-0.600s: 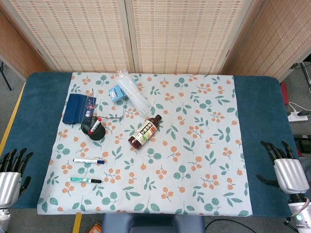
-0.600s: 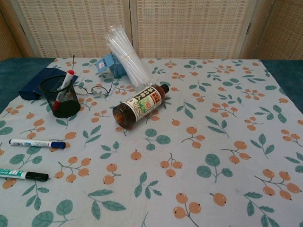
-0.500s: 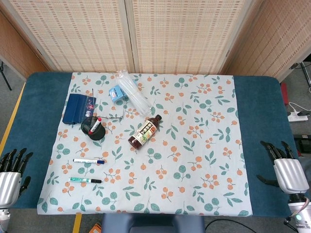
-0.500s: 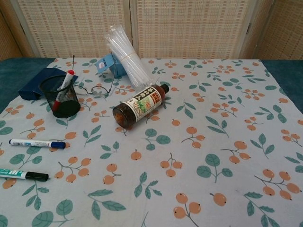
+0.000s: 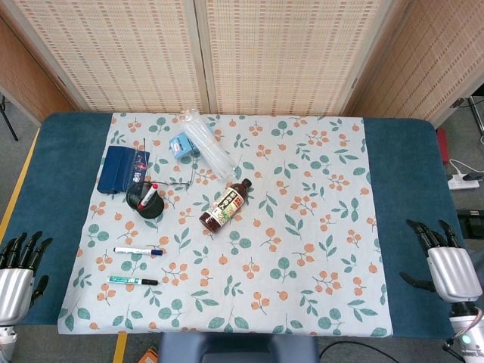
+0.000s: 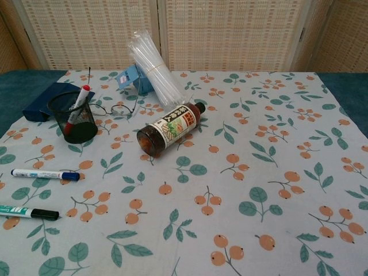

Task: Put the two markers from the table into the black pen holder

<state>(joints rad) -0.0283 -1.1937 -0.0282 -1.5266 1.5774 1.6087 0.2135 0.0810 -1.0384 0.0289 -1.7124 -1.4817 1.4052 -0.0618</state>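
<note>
A white marker with a blue cap (image 5: pixel 138 250) (image 6: pixel 45 174) lies on the floral cloth at the left. Nearer the front edge lies a green marker with a black cap (image 5: pixel 133 280) (image 6: pixel 27 212). The black mesh pen holder (image 5: pixel 144 200) (image 6: pixel 72 117) stands upright behind them, with a red-capped marker (image 6: pixel 77 107) leaning in it. My left hand (image 5: pixel 17 274) hangs at the table's front left corner, fingers apart and empty. At the front right my right hand (image 5: pixel 446 265) is also empty with fingers apart. Neither hand shows in the chest view.
A brown bottle (image 5: pixel 225 206) (image 6: pixel 169 127) lies on its side mid-table. Behind it are a bundle of clear straws (image 5: pixel 207 144) (image 6: pixel 153 69), a small blue box (image 5: pixel 182 144) and a dark blue case (image 5: pixel 121 169). Thin-framed glasses (image 6: pixel 112 108) lie by the holder.
Both hands have stayed in the same place in the head view. Nothing on the table has moved.
</note>
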